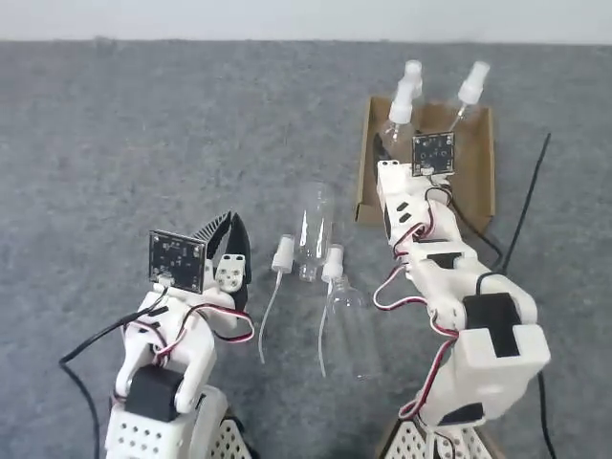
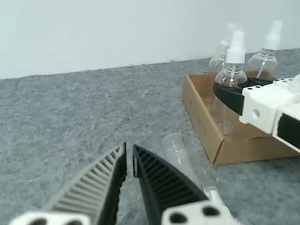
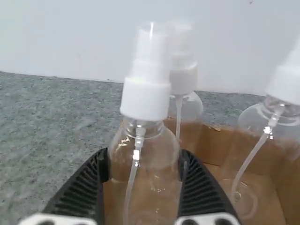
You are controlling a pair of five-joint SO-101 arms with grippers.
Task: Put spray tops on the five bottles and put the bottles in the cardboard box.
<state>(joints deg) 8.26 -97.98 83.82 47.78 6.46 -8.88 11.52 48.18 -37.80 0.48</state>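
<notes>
The right pincer point(image 3: 143, 166) is clamped on a capped spray bottle point(image 3: 152, 140) upright in the cardboard box point(image 1: 364, 163), while the left pincer point(image 2: 130, 157), nearly closed and empty, hovers over the counter point(image 1: 115, 143) near an uncapped bottle point(image 1: 314, 229).

Left arm point(image 1: 167, 363) sits folded at the 7 o'clock edge of the table point(image 1: 115, 143), its claw point(image 2: 129, 157) aimed toward 1 o'clock, jaws nearly touching. Right arm point(image 1: 459, 287) stretches from 5 o'clock toward 12, its claw point(image 3: 143, 164) clamped round a bottle point(image 3: 150, 140).
</notes>
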